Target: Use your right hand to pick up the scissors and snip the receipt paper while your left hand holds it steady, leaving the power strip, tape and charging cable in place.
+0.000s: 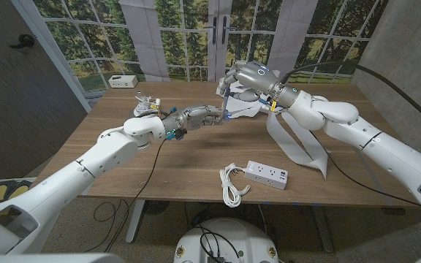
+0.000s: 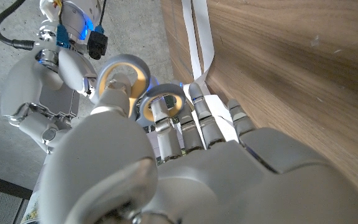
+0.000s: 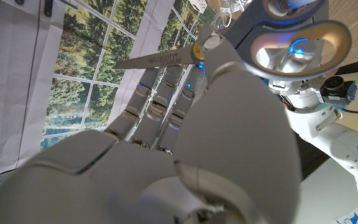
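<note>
The scissors (image 1: 226, 102) are held raised above the far middle of the wooden table (image 1: 196, 172) by the right hand (image 1: 248, 77), whose fingers pinch the blades near the pivot; in the right wrist view the handle loops (image 3: 300, 46) are seen against the thumb side of that hand (image 3: 185, 143), and the blades (image 3: 157, 60) are seen reaching out past the curled fingers (image 3: 151, 102), with a yellow pivot at their root. Whether the blades are parted or together cannot be told. The receipt paper (image 1: 291, 142) is seen as a long white strip that runs from the crumpled white mass under the right hand down across the table toward its right front edge, passing under the right forearm. The left hand (image 1: 205, 115) is stretched toward the scissors' lower end, just below the right hand, with its fingers extended; in the left wrist view its thumb and a finger are seen in the loops of the scissor handles (image 2: 124, 78). Whether the strip is actually pinched cannot be told from these views. A white power strip (image 1: 266, 174) lies near the table's front edge, with a coiled white charging cable (image 1: 232, 183) just beside it. A small cluttered object (image 1: 145, 107) is noted at the far left of the table, too small to identify.
</note>
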Tool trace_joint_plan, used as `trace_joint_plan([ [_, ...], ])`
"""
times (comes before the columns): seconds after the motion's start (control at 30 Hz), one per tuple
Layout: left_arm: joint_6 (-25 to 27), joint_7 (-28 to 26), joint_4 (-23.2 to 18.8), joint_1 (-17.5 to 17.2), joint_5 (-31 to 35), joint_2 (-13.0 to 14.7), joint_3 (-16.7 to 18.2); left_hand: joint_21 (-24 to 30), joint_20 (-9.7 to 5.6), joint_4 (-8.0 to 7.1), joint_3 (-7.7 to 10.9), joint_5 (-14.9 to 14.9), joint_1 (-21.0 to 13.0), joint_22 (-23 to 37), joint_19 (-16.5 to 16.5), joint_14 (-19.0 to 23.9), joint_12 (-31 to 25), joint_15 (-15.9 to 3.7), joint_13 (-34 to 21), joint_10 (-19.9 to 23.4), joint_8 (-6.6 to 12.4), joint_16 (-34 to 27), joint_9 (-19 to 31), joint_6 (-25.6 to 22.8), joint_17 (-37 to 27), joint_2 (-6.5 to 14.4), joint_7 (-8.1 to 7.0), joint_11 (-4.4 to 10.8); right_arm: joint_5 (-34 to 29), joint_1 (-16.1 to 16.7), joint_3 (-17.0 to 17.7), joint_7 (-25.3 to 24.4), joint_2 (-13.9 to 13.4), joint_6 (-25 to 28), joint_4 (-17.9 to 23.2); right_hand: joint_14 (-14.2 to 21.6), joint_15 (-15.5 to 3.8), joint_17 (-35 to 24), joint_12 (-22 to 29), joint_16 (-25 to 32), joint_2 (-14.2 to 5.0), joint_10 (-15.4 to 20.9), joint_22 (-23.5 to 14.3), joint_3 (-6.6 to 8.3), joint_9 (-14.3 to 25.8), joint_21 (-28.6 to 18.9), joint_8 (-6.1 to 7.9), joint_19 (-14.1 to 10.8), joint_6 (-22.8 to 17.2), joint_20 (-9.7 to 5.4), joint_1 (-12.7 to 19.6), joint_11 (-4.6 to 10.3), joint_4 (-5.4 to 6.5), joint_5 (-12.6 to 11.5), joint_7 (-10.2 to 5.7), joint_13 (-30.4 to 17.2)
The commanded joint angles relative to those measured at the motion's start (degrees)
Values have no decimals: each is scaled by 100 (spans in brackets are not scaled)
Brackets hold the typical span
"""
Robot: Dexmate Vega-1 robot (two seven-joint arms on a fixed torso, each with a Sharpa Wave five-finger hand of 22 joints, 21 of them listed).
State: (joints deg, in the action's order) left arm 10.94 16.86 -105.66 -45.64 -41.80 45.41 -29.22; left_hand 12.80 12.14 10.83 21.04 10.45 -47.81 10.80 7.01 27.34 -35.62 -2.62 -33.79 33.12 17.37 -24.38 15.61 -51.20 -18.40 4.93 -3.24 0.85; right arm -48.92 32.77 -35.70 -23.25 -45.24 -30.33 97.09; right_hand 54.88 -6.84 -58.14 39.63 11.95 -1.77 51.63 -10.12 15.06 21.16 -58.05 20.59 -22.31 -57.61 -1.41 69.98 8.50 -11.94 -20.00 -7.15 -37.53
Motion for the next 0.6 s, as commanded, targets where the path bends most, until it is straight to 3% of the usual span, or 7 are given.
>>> trace_joint_plan([
  [0.03,30,-179,-1,-100,-197,-91,94,57,14,-66,172,57,-674,8,134,207,-188,-383,-137,1001,101,-128,111,-111,-99,434,-58,748,-24,110,125,74,-31,65,122,358,-668,-33,-10,39,-34,334,1,335,27,23,44,34,46,7,-5,-24,259,-85,22,-148],
  [0.1,0,-146,34,-100,-218,-108,92,63,17,-82,176,53,-709,7,163,227,-208,-413,-169,1002,137,-159,146,-146,-134,437,-11,747,-39,119,135,72,-29,79,133,360,-670,-38,-13,43,-29,325,1,345,32,35,47,50,43,8,-9,-19,259,-98,12,-155],
  [0.43,-43,-25,182,-65,-296,-167,73,54,26,-156,286,109,-801,6,193,244,-259,-439,-304,934,204,-169,339,23,-202,529,-68,706,-82,131,146,128,-12,171,175,338,-673,-64,-38,49,-16,289,2,404,62,81,47,71,81,13,-54,-8,273,-164,-6,-169],
  [0.6,-89,140,286,-8,-295,-176,37,35,30,-272,356,119,-758,7,174,206,-280,-426,-412,811,226,-156,508,268,-269,613,-21,669,-99,130,141,120,-5,187,181,328,-671,-93,-48,63,-15,271,0,415,68,98,36,76,109,15,-83,14,284,-179,-14,-178],
])
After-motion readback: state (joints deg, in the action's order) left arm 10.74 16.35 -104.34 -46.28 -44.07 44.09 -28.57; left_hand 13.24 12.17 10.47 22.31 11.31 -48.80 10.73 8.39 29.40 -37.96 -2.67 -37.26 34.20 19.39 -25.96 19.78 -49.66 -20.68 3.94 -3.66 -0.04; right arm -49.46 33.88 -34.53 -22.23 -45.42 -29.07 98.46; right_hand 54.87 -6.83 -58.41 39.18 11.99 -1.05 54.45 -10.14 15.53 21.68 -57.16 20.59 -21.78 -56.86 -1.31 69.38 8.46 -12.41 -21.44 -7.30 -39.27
